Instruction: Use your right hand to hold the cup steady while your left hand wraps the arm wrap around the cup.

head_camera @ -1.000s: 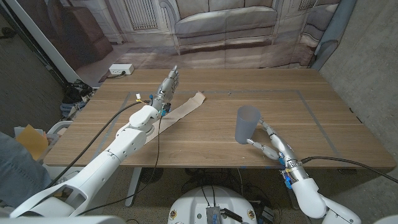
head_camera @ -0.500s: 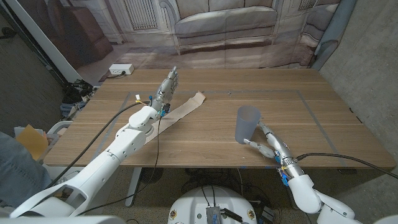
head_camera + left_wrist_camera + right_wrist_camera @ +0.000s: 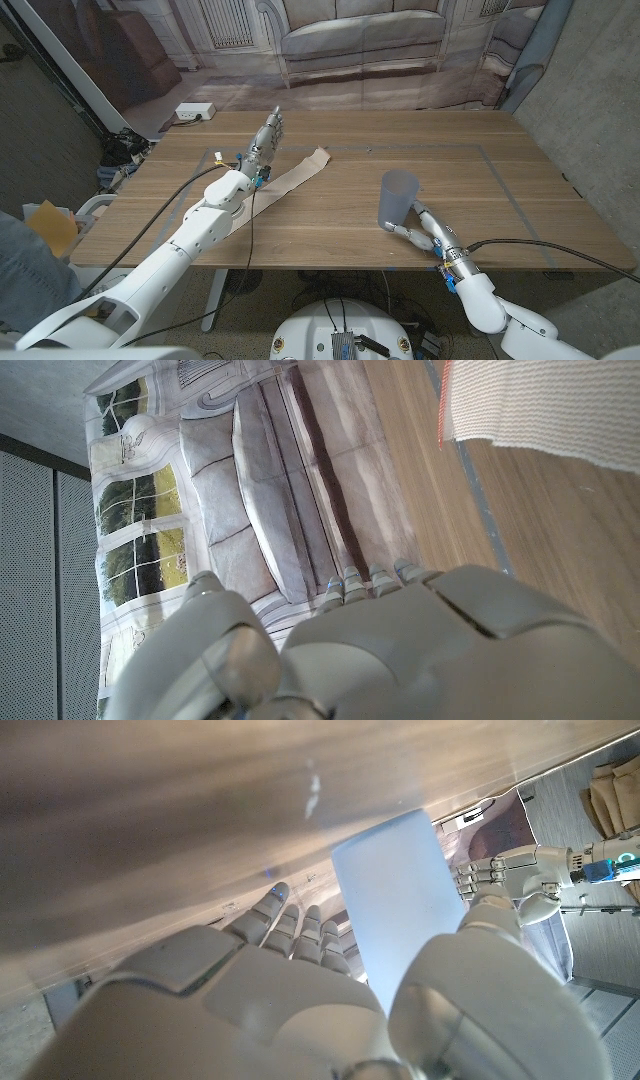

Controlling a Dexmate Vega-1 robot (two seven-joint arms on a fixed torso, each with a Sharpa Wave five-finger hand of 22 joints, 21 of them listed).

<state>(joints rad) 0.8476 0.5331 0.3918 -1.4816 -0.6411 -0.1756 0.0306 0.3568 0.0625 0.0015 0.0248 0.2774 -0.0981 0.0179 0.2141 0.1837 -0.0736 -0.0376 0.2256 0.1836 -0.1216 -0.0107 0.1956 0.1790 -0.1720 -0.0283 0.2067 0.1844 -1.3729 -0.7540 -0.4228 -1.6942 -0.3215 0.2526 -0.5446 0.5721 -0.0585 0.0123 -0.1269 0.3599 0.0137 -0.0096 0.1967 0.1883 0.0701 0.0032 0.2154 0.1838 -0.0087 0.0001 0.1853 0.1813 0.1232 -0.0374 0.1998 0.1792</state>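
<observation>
Head view shows the wooden counter (image 3: pixel 330 215) with a long tan wrap (image 3: pixel 292 177) lying flat on it. Its long way runs slanted, from near the left arm up toward the far middle. The left hand (image 3: pixel 270 133) sits by the wrap's far side, fingers straight and close together, holding nothing. A pale blue cup (image 3: pixel 396 199) stands upright on the right side, open end up. The right hand (image 3: pixel 418 230) is at the cup's base, fingers spread around it.
</observation>
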